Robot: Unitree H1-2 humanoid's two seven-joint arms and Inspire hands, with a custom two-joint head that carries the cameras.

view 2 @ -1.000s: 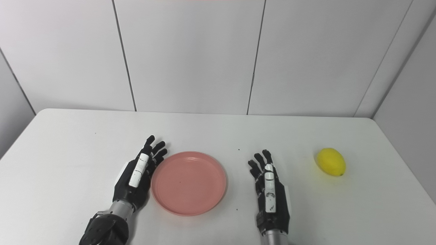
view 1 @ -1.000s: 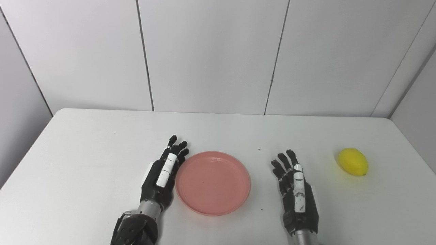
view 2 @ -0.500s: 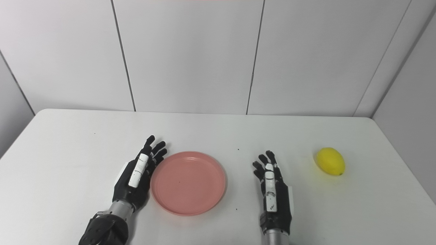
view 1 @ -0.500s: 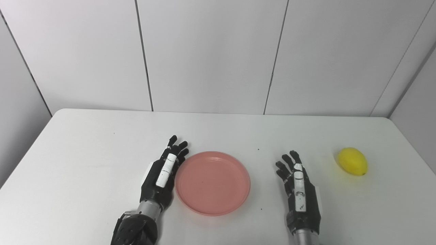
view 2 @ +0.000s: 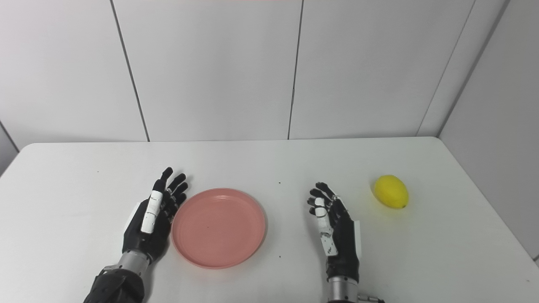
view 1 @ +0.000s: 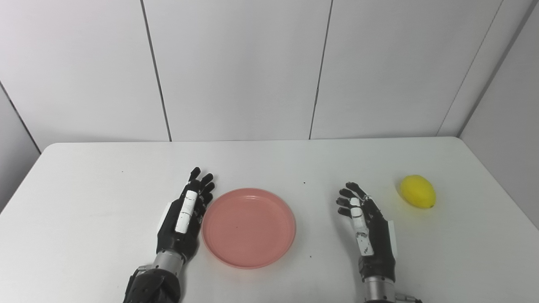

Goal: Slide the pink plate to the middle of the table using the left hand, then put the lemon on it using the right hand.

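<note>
The pink plate [view 1: 249, 227] lies flat near the middle of the white table [view 1: 269, 160], towards the front. My left hand [view 1: 184, 219] is open, its fingers stretched out flat on the table right beside the plate's left rim. The yellow lemon [view 1: 417, 192] lies on the table at the right. My right hand [view 1: 367, 227] is open and empty, fingers apart, between the plate and the lemon and clear of both. The plate [view 2: 218, 227] and the lemon [view 2: 391, 192] also show in the right eye view.
White wall panels [view 1: 236, 67] stand behind the table's far edge. The table's right edge runs some way to the right of the lemon. A few small dark specks [view 1: 304, 183] dot the tabletop.
The camera has turned to the right, so the whole picture has shifted left. My right hand has moved a little rightward and tilted, fingers slightly more curled. The plate, lemon and left hand have not moved.
</note>
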